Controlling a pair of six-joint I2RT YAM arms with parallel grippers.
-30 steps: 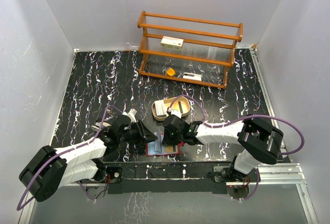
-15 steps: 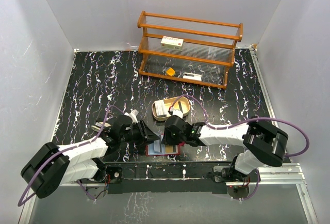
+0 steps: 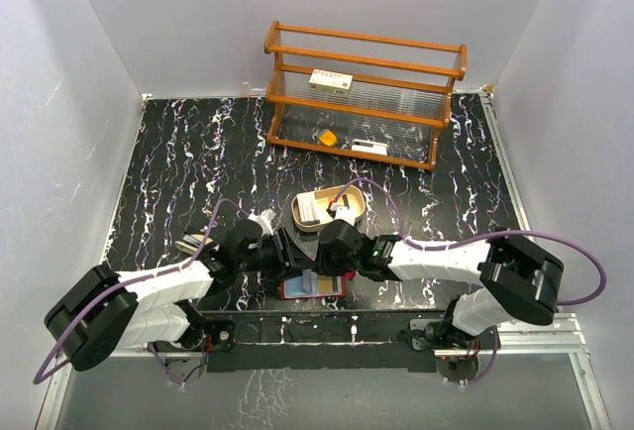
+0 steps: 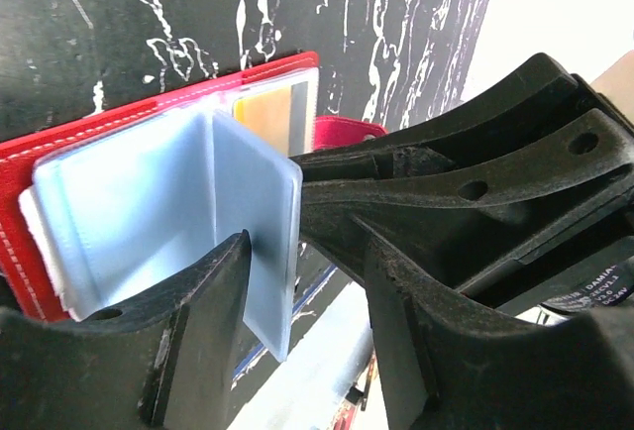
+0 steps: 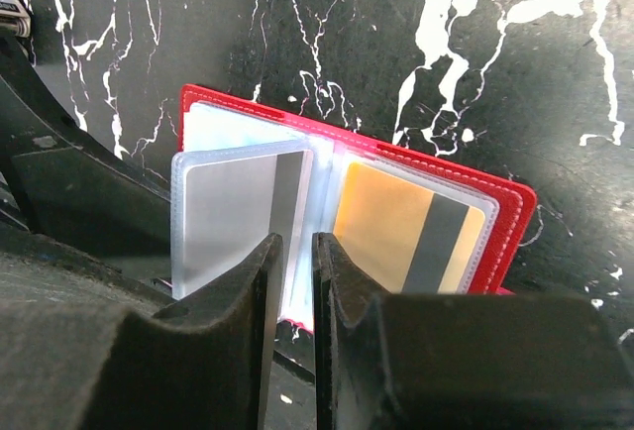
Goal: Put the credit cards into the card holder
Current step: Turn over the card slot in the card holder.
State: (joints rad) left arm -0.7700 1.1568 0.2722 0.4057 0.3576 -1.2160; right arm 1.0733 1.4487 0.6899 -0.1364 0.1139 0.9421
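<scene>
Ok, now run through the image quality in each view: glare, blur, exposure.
Top external: evenly lit, sharp, though both arms crowd the card holder. Left wrist: the left gripper is dark and a bit soft near the lens; the upper right corner is blown white. Right wrist: glare washes out the holder's fold just above the right gripper.

The left fingers have shifted only slightly at the open card holder and opened wider. The right arm's elbow has swung outward, toward the near edge.
</scene>
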